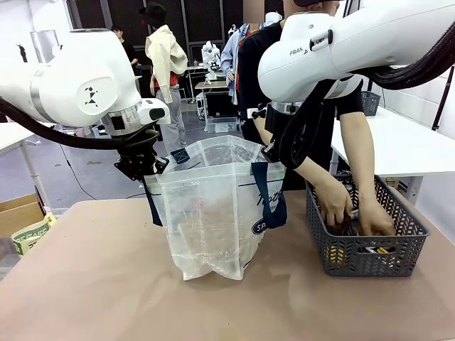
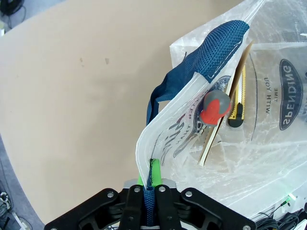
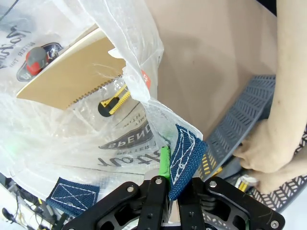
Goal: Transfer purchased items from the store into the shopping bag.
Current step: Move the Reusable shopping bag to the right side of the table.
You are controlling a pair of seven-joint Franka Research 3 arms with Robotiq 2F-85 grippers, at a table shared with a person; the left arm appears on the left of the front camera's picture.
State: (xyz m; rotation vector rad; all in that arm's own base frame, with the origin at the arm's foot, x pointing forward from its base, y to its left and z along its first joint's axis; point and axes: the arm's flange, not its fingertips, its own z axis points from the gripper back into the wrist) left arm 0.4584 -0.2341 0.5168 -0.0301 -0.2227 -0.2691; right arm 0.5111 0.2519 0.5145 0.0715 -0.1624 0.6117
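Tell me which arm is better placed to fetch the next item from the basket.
Probably right: the right gripper holds the bag edge beside the basket; the left gripper holds the far edge.

Two white arms and a person in black.
Left of the shopping bag point(image 1: 213, 213), the glossy white left arm point(image 1: 71, 78) bears a black triangle mark and a ribbed black cable point(image 1: 43, 131). Right of it, the right arm point(image 1: 355, 39) shows grey "FRA" lettering. The black left gripper point(image 2: 150, 167) and right gripper point(image 3: 166, 160) have silver screws and green-padded fingers point(image 2: 156, 166). The person point(image 1: 355, 135) wears a short-sleeved black top.
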